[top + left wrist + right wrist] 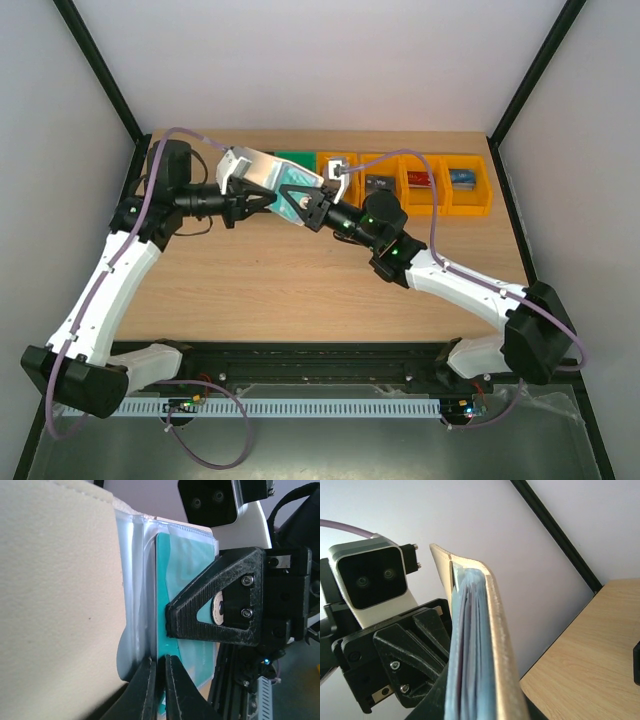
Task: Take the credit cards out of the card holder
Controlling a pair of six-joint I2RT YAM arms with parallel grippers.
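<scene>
- No word, brand, number or sign can be read in any view.
- The teal card (pixel 187 575) in the holder (pixel 60 605) shows only pale streaks on its face, no legible print.
- The cards (pixel 418 180) in the orange bins (pixel 470 208), right of the holder, carry small marks, too small to read.

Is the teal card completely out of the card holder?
No, the left wrist view shows the teal card tucked among the clear sleeves of the card holder.
</scene>
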